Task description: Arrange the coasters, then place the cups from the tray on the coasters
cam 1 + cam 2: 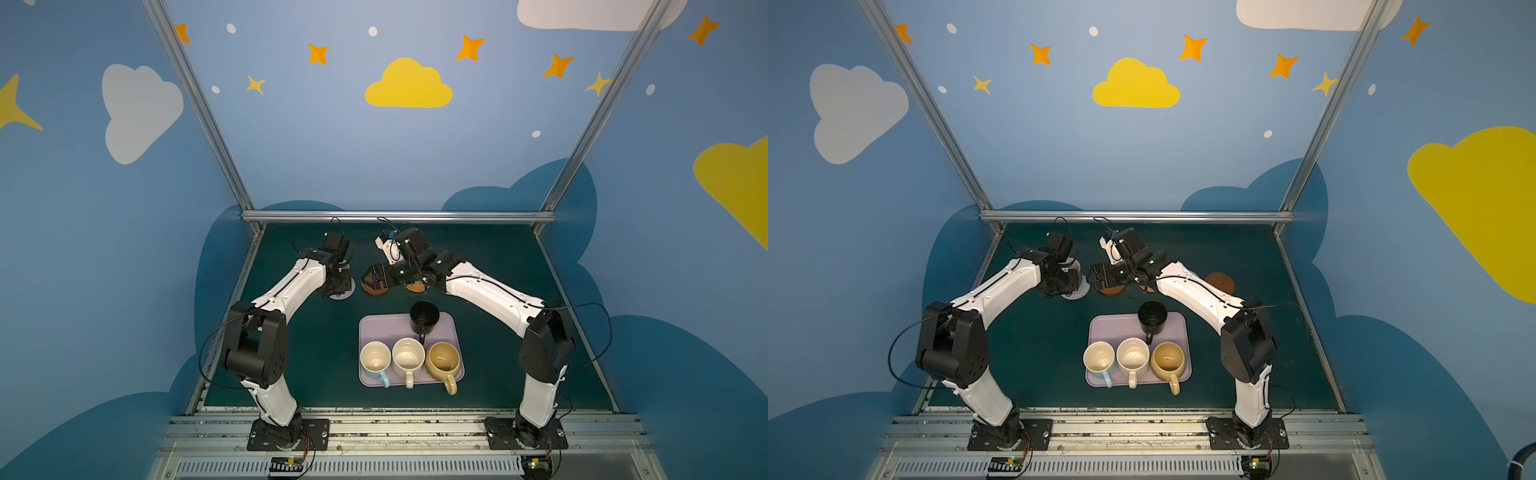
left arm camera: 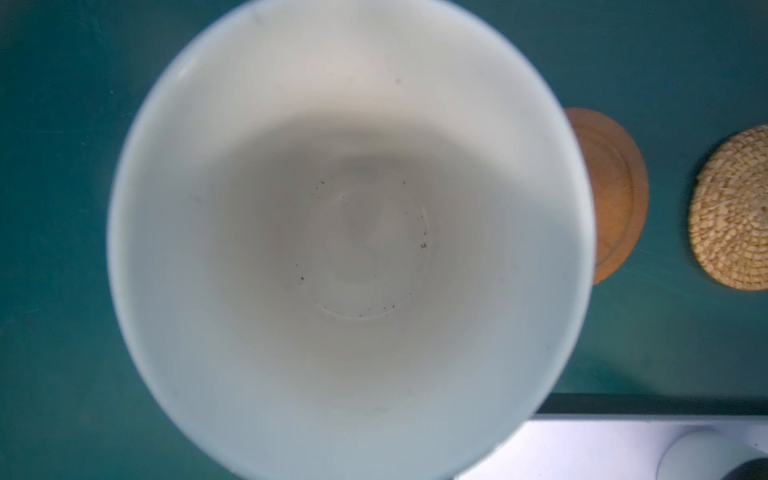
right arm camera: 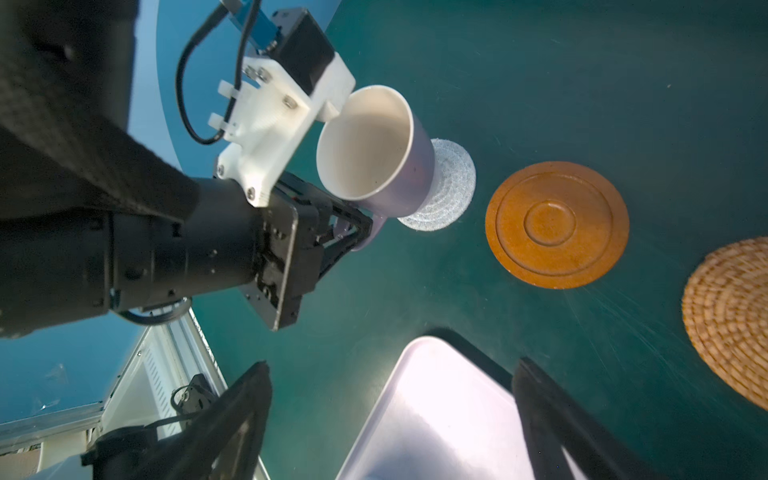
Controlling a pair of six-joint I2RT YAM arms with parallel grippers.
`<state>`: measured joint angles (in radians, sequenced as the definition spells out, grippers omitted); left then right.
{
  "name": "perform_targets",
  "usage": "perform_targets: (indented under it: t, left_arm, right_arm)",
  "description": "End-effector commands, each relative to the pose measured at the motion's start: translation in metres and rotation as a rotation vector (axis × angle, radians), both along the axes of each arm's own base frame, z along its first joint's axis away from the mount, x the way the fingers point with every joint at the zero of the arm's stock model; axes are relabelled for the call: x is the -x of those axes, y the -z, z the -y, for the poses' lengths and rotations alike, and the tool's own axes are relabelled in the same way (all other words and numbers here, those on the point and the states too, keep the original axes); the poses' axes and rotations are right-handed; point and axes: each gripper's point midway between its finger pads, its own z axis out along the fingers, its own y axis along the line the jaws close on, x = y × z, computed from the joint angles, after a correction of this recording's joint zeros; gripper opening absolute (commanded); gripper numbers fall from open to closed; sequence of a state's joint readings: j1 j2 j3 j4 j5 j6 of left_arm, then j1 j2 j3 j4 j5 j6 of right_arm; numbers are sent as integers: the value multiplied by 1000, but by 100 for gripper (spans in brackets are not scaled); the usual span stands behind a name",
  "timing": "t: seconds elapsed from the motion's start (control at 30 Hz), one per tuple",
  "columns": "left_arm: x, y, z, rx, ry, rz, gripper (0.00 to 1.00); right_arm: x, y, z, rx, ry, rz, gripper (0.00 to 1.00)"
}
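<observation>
We counted five mugs (image 1: 408, 357): four on the tray (image 1: 368, 328), the lilac mug (image 3: 374, 153) over the pale woven coaster (image 3: 453, 187) | four coasters (image 3: 557, 224) seen | left arm stretched forward, left gripper (image 3: 361, 232) clamped on its handle | right gripper (image 3: 390, 363) hovered, jaws apart, near the tray's far edge

Lilac mug (image 3: 386, 153) sits over the pale woven coaster (image 3: 451, 187), 11 o'clock of the tray (image 1: 382, 328); black mug (image 1: 424, 318) stands at its 12 o'clock edge, three more mugs (image 1: 408, 354) along 6.

A dark green mat (image 1: 519, 249) lies under my left gripper (image 3: 360, 232); beyond it runs an aluminium rail (image 1: 399, 216), then a blue wall (image 1: 332, 145) painted with a yellow cloud (image 1: 408, 85) and orange stars (image 1: 318, 54); a white cloud (image 1: 139, 110) lies left of the gripper
</observation>
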<state>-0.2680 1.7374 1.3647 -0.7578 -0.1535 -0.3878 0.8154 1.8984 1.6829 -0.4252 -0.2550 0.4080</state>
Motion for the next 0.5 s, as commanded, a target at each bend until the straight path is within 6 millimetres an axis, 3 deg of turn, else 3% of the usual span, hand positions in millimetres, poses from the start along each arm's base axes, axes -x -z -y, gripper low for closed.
perform_targets:
  t: [0.0, 0.47]
  left_arm:
    - [-24, -17, 6, 32, 28, 109, 3]
    - [-31, 0, 4, -7, 104, 80, 3]
  right_arm:
    - [-1, -3, -10, -11, -15, -16, 91]
    - [2, 13, -16, 0, -34, -59, 91]
